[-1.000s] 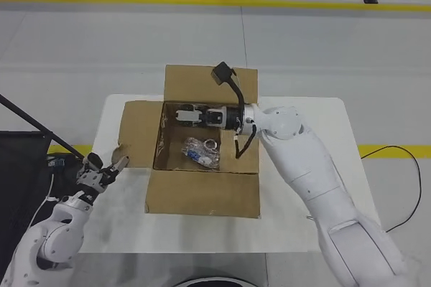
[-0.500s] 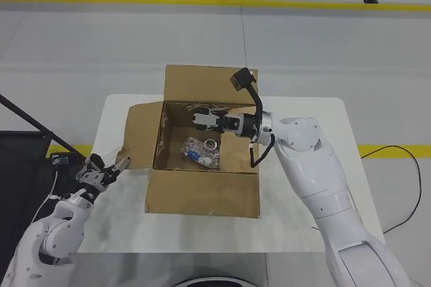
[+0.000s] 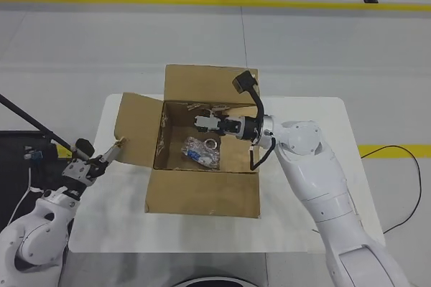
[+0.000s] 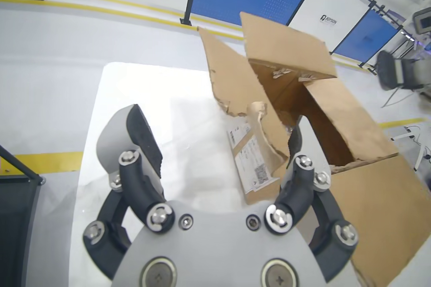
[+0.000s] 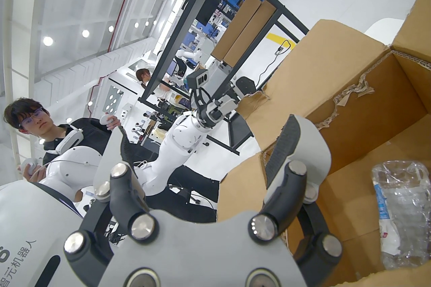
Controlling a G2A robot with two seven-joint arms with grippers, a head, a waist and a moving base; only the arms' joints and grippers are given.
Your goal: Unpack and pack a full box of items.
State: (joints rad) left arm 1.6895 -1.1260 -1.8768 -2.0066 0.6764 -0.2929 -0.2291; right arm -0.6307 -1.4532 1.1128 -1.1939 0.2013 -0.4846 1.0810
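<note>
While left jaws gape astride flap point(image 4: 225, 76), right jaws wide over box point(image 3: 201, 195)

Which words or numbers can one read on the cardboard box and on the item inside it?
On a side wall of the box, a white label: lines of print and a square code, too small to read.
On the plastic bottle inside the box, a bottle label: blurred, not readable.
Nothing on these can be quoted.

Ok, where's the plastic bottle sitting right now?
The crushed plastic bottle lies on the floor of the cardboard box, near the middle in the top view, just robot-side of the right gripper, apart from it.
</note>
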